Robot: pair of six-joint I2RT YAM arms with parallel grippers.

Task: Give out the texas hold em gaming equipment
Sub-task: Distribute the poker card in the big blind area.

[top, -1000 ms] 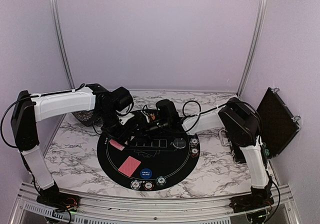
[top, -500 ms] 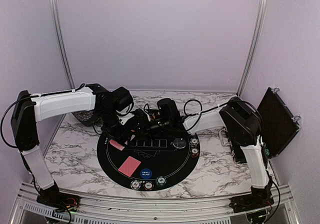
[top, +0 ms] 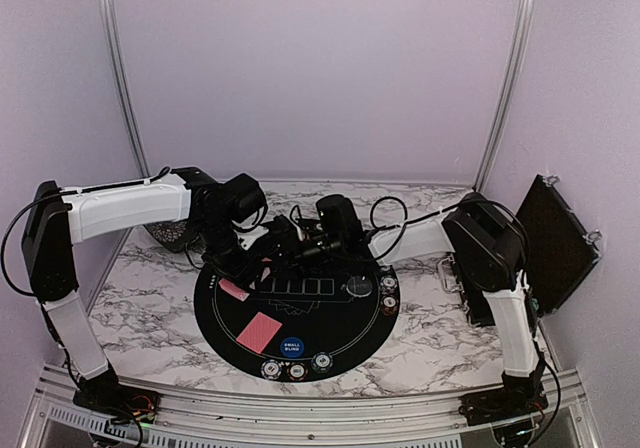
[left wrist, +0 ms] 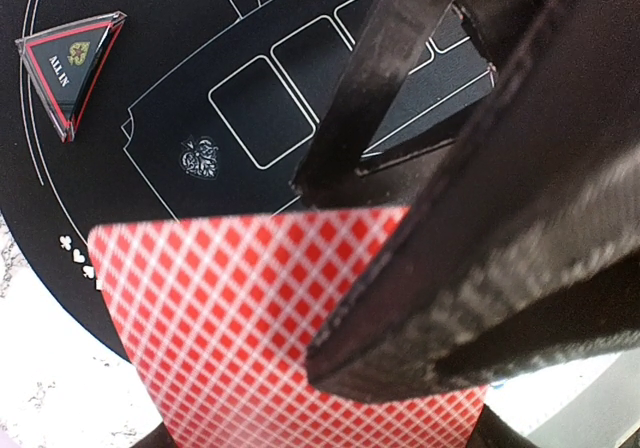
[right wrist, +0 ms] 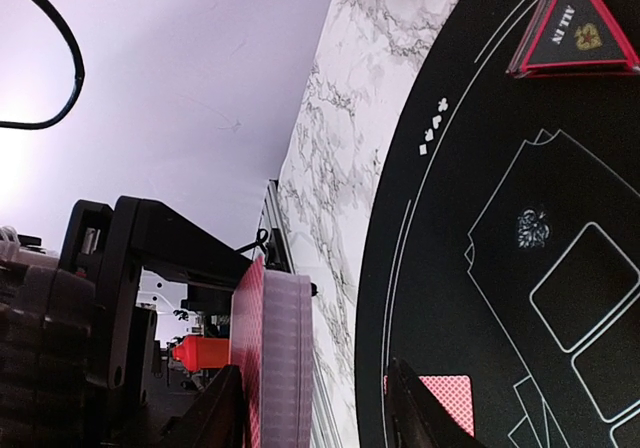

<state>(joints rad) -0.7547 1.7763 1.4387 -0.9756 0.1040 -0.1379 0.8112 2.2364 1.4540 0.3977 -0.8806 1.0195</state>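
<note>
In right-wrist view only, deck (right wrist: 285, 368) edge-on

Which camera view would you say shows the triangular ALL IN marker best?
The left wrist view: the ALL IN marker lies whole on the mat, lettering legible. The right wrist view shows it larger but clipped by the frame edge. The top view gives only a small pinkish sliver.

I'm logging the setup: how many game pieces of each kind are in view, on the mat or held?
Poker chips: 5
Round buttons: 2
Triangular marker: 1
Loose card: 1
Card deck, held by left gripper: 1
Total: 10
</note>
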